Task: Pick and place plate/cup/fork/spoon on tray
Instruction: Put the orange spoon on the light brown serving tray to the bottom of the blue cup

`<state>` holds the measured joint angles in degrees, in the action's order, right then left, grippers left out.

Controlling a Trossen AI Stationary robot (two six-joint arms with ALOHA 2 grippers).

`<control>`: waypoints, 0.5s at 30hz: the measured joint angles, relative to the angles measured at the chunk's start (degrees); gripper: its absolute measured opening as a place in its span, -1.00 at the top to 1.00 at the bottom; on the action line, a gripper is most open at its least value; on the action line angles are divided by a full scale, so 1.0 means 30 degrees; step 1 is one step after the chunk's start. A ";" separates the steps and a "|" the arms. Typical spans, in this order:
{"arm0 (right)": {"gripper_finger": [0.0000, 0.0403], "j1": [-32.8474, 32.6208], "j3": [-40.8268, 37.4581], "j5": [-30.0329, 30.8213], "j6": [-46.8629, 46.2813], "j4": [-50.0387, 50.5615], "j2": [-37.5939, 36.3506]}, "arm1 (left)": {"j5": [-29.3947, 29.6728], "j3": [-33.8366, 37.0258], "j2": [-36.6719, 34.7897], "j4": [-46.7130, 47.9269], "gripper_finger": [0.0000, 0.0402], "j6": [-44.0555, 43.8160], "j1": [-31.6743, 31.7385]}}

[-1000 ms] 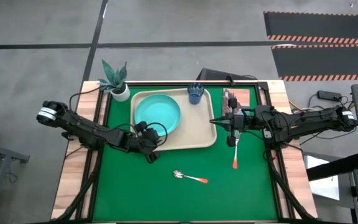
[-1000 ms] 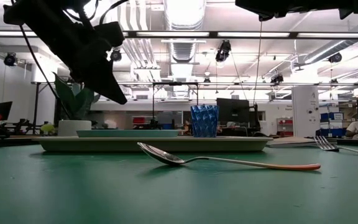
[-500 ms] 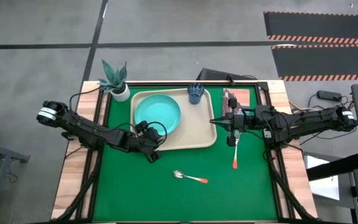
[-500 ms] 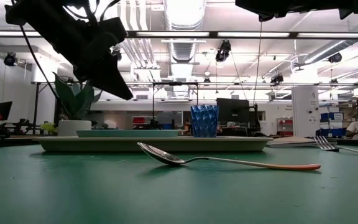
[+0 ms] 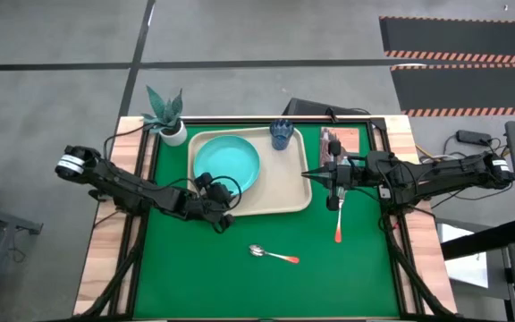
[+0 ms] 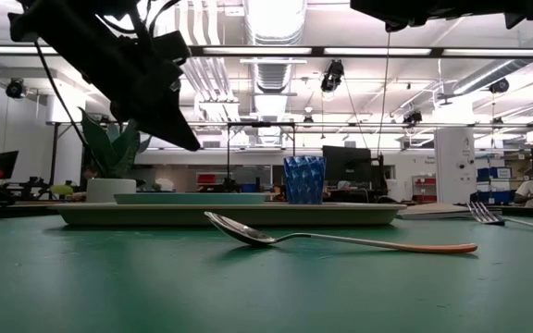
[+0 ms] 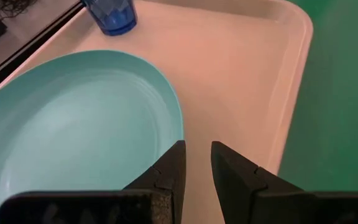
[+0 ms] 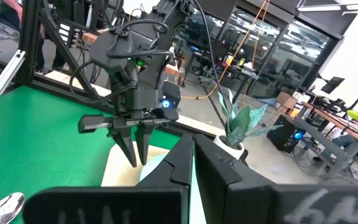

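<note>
Hovering over the tray's [image 5: 295, 201] near edge, left gripper [image 7: 194, 163] has fingers nearly pressed together, empty; plate [image 7: 73, 130] and cup [image 7: 112, 14] sit on the tray just ahead of it, likely already placed. Spoon [image 5: 272, 255] lies on the mat behind and to its side, well apart. Right gripper [image 5: 308, 174], fingers together and empty, waits at the tray's right edge, fork [image 5: 339, 220] just beside it.

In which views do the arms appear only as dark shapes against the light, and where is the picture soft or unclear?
Low view: the left arm is a black silhouette against bright ceiling lights, while the spoon is lit clearly. Left wrist view: the cup at the edge looks soft, and the plate shows gentle, even light. High view: flat lighting, weak shadows on the tray.
</note>
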<state>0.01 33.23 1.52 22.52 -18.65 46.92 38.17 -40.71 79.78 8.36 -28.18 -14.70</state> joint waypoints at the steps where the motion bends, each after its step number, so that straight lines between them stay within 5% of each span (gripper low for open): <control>1: 0.96 0.0000 0.0000 0.0000 0.0000 0.0000 0.0000 | 0.0000 0.0000 0.0039 -0.0086 0.70 0.0003 0.0000; 15: 0.96 0.0003 -0.0005 0.0007 0.0012 0.0117 0.0000 | -0.1887 -0.0154 -0.0754 0.0602 0.70 0.1540 -0.0007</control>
<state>0.02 33.22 1.54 22.56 -18.31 46.92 32.51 -41.17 77.52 10.16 -23.56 -14.72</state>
